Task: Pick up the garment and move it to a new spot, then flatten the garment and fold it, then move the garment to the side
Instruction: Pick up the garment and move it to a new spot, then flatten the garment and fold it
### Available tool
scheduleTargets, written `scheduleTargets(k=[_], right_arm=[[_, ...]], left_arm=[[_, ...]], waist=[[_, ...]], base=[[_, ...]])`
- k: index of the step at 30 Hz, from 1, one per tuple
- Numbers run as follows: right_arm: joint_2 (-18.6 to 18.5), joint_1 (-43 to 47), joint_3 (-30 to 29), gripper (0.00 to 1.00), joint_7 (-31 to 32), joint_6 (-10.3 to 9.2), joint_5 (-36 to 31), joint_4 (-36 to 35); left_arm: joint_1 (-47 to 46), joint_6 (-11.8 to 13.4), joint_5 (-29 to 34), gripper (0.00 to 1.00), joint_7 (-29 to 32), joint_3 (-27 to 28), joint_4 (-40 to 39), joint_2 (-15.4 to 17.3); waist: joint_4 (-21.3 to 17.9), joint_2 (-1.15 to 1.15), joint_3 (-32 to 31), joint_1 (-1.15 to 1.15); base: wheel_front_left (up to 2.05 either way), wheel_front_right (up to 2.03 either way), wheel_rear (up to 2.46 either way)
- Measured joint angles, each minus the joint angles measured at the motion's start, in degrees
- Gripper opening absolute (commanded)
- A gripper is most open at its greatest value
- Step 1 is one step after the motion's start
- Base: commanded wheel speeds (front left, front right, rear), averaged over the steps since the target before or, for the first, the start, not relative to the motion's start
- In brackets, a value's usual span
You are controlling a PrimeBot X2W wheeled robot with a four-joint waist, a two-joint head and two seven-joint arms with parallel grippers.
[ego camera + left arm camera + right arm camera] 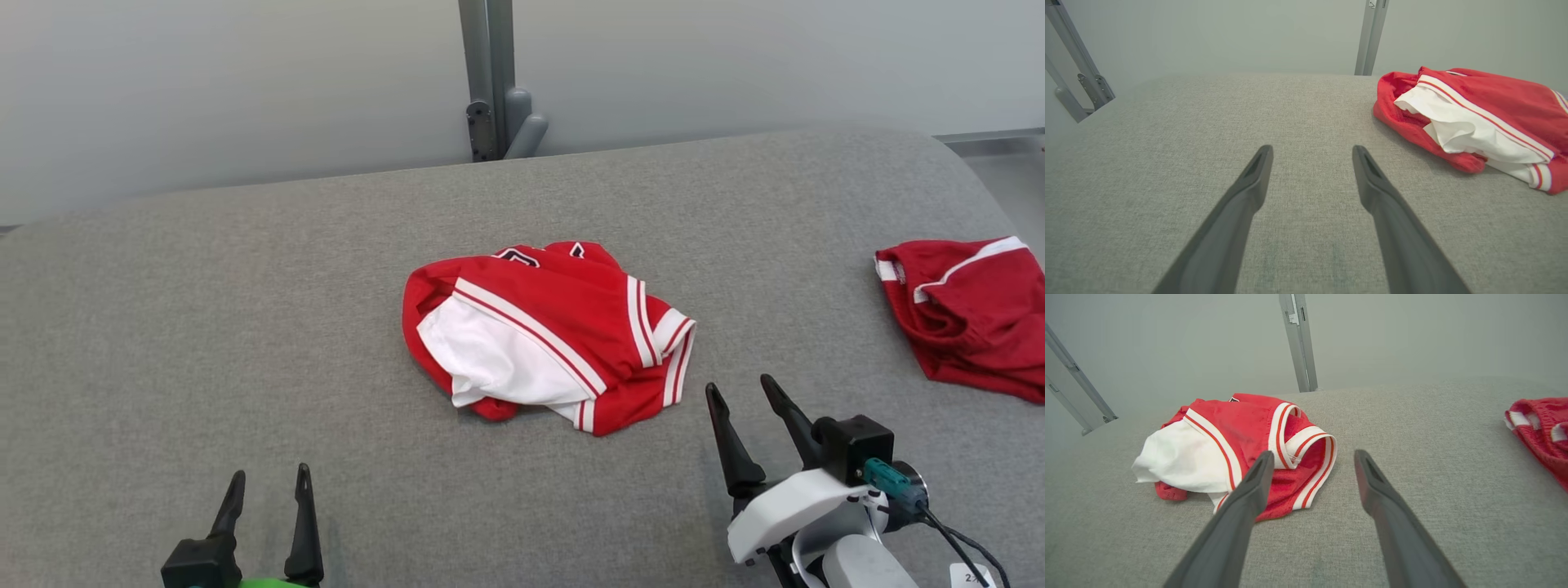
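**Both grippers open, garment bundled mid-surface**

Head view: red-and-white garment (547, 327) lies crumpled at the centre of the grey padded surface (245, 327), white panel on its left. Dark print (522, 257) at its far edge is folded, can't read. L gripper (271, 472) btm left, fingers spread, empty, well apart from it. R gripper (740, 384) btm right, also spread and empty, near the striped hem. White tag (970, 576) by R wrist starts "2", rest cut off. Second red garment (971, 310) cropped at right edge.

L wrist view: L gripper (1312, 149) open over bare fabric. Garment (1474, 106) upper right, cut by frame, red roll under white panel.

R wrist view: R gripper (1314, 454) open. One finger overlaps garment (1237, 433), contact unclear. Striped opening gapes.
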Motion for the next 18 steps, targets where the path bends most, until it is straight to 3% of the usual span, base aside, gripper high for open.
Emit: scheduleTargets(k=[12,18], right_arm=[[0.0,-3.0,1.6,1.00,0.0,0.00,2.0,3.5],[0.0,-6.9,-0.7,1.00,0.0,0.00,5.4,8.7]], left_arm=[[-2.6,-1.1,-0.2,1.00,0.0,-2.5,0.4,-0.4],[-3.7,-0.8,-0.7,1.00,0.0,-4.0,0.6,-0.4]], waist=[[4.5,0.00,1.8,0.00],[7.7,0.00,4.1,0.00]], base=[[0.00,0.00,0.00],[0.00,0.00,0.00]])
